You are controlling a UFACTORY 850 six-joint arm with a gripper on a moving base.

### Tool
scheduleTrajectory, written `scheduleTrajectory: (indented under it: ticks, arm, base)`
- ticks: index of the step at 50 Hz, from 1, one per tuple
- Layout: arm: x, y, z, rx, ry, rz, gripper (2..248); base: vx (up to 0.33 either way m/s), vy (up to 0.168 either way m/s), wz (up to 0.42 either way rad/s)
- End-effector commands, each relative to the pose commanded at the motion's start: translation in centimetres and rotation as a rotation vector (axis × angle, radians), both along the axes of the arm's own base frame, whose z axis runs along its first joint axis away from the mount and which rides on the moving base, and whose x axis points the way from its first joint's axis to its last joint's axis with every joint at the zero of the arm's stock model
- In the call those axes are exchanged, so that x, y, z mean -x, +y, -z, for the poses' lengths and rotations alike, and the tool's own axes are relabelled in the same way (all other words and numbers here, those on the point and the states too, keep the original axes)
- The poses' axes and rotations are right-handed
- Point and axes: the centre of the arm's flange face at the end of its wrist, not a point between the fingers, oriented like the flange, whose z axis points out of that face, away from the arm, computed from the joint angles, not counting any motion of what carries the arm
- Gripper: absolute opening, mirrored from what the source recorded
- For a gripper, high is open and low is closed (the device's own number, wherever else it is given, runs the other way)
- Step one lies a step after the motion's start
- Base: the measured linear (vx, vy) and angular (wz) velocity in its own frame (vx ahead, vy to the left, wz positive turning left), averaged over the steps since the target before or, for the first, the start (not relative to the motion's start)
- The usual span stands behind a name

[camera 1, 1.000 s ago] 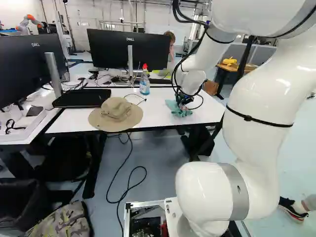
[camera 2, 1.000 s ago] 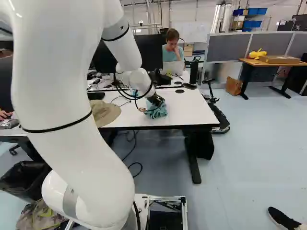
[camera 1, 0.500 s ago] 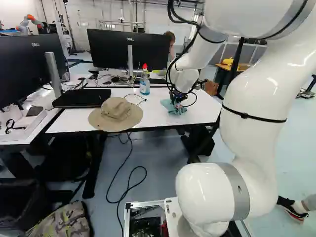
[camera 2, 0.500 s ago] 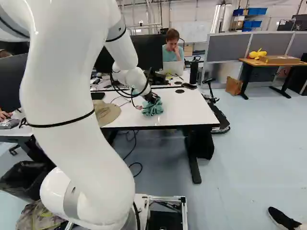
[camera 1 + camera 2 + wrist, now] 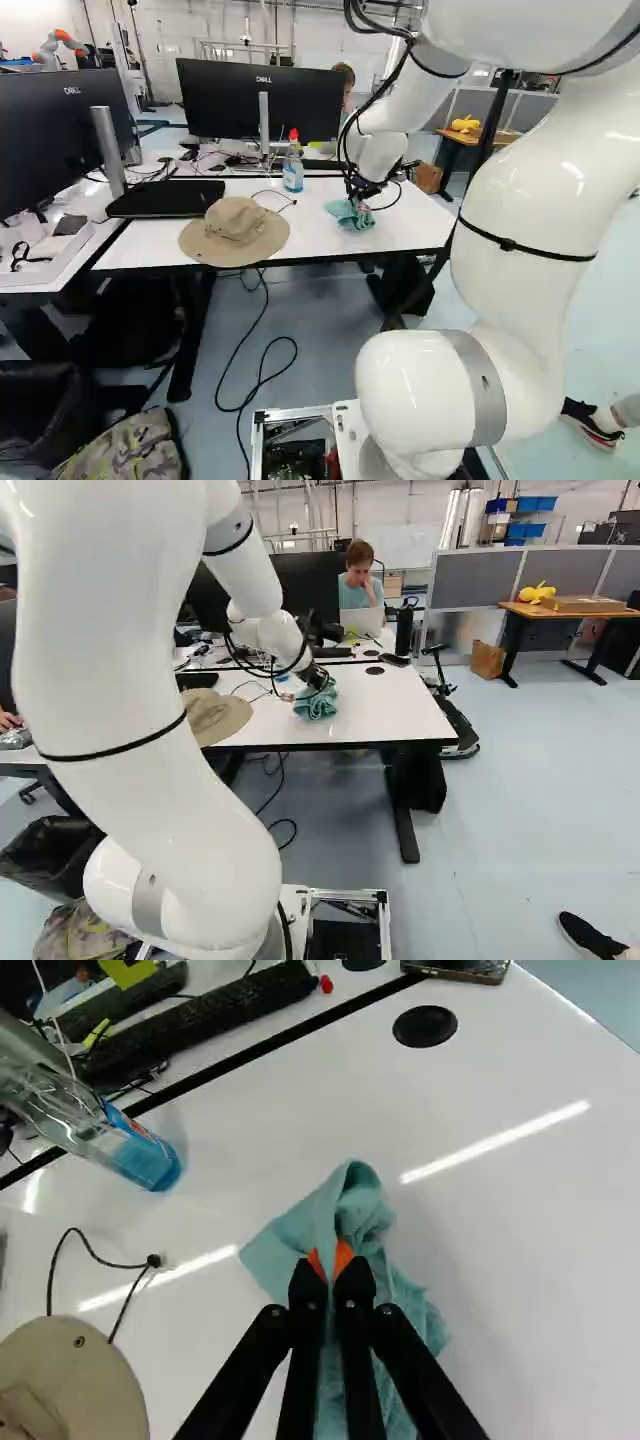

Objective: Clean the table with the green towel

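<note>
Right base view: one black two-fingered gripper [image 5: 317,679] has its jaws nearly together, pinching a fold of one rumpled teal-green towel [image 5: 314,706] on the right part of one white desk [image 5: 395,710], nearer the front edge. One tan brimmed hat [image 5: 236,225] lies along that edge; one clear bottle of blue liquid [image 5: 292,175] stands near the back edge.
</note>
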Motion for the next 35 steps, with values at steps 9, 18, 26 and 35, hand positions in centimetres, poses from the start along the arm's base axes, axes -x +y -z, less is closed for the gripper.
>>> scheduleTrajectory:
  ticks: [9, 18, 26, 35]
  arm:
    - [0.4, 0.5, -1.1, 0.002, -0.021, -0.010, 25]
    - [0.8, 1.8, -2.1, 0.003, -0.042, -0.035, 25]
    - [1.3, 3.1, -2.7, 0.003, -0.053, -0.061, 25]
    - [1.8, 4.5, -2.7, 0.002, -0.053, -0.090, 25]
  base:
    - [0.000, 0.000, 0.000]
    - [0.000, 0.000, 0.000]
    - [0.000, 0.000, 0.000]
    - [0.000, 0.000, 0.000]
